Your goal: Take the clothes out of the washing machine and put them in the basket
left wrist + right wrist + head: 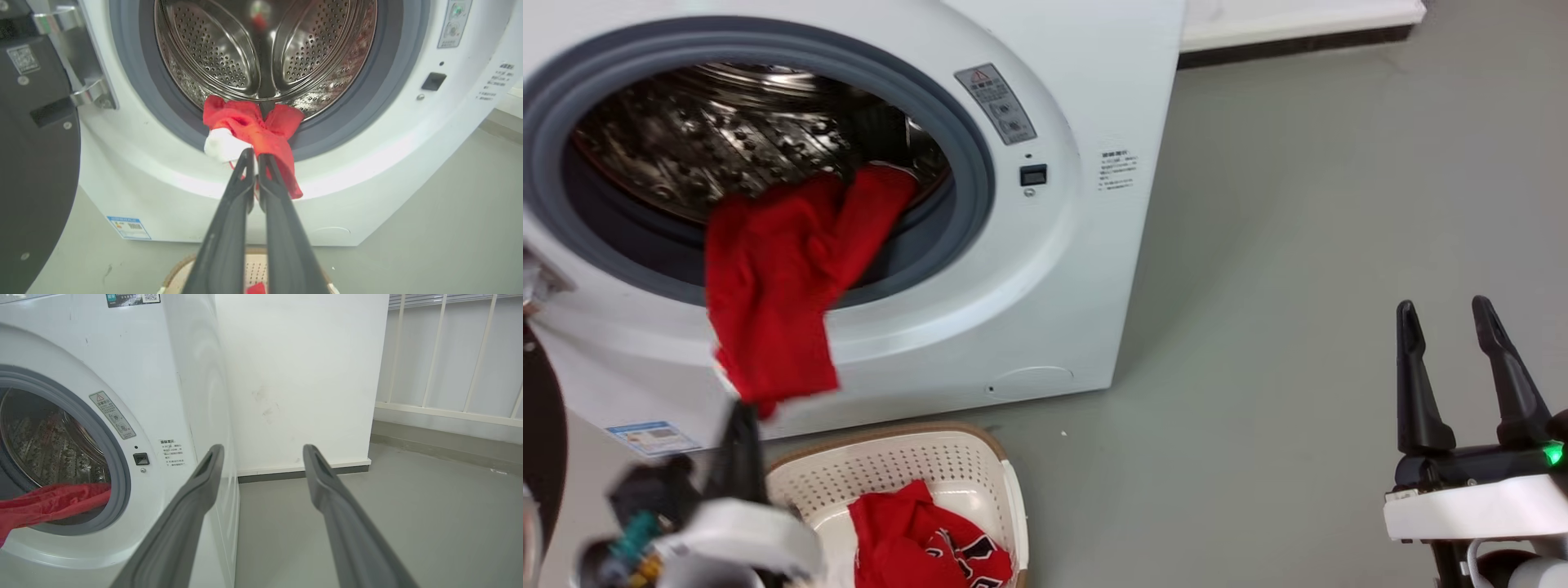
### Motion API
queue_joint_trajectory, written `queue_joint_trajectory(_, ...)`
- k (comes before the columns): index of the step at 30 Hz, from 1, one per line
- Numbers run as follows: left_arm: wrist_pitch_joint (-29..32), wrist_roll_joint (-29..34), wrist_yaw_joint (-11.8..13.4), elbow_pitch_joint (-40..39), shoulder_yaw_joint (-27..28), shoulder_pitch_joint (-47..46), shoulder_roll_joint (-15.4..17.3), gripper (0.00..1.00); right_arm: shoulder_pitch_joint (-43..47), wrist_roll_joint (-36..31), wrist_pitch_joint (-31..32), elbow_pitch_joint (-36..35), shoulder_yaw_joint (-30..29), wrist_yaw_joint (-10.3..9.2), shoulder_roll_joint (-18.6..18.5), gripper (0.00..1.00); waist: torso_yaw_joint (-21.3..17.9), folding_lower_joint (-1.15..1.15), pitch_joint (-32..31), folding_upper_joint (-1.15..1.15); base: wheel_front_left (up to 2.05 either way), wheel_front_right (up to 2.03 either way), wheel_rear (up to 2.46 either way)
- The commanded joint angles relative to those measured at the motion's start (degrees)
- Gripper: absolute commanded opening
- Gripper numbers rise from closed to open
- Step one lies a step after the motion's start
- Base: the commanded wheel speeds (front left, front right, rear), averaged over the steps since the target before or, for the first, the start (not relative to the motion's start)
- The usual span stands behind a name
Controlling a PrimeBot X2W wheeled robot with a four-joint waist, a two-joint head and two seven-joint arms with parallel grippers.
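- Partly done: one red jersey [927, 543] is seen lying in the basket [964, 469].
- Another red garment [776, 286] is draped from the washing machine [1062, 286] porthole, pinched by the closed left fingers [239, 188].
- The right fingers [1414, 384] are held open, empty.

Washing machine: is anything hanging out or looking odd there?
Yes: a bright red fabric garment spills from the grey-gasketed porthole of the large white front-loading washing machine, draped down its front. The left pincer, shut on its lower end, explains it. No damage shows.
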Motion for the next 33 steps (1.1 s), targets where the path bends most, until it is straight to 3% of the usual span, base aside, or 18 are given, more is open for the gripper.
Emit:
queue_joint_trajectory(1, 0.22, -0.02, -0.21, 0.13, -0.89, 1.54, -0.47, 0.00, 0.80, -0.17, 0.14, -0.24, -0.21, -0.02, -0.02, 1.00, 0.93, 0.01, -0.67, 0.00, 0.00, 0.00, 0.00)
queue_joint_trajectory(8, 0.95, -1.81, -1.82, 5.72, -5.70, 7.17, -5.11, 0.00, 1.27, -0.70, 1.67, -1.77, 0.06, -0.02, -0.02, 1.00, 2.63, 0.01, -0.80, 0.00, 0.00, 0.00, 0.00)
queue_joint_trajectory(16, -0.36, -4.08, -4.62, 19.15, -8.87, 6.82, -9.70, 0.00, 0.37, -0.77, 2.40, -3.07, 0.76, -0.02, -0.01, 1.00, 2.47, 0.01, 2.37, 0.00, 0.00, 0.00, 0.00)
queue_joint_trajectory(23, -3.27, -4.76, -6.73, 31.68, -7.61, -1.83, -10.29, 0.00, -2.65, -0.56, 1.78, -4.31, 0.98, -0.02, -0.01, 1.00, 1.12, 0.01, 9.68, 0.00, 0.00, 0.00, 0.00)
queue_joint_trajectory(33, -5.22, -4.43, -9.20, 47.05, -4.85, -17.20, -8.16, 0.00, -7.73, 0.94, -0.77, -3.72, 2.44, -0.02, 0.02, 1.00, -3.30, 0.01, 21.31, 0.00, 0.00, 0.00, 0.00)
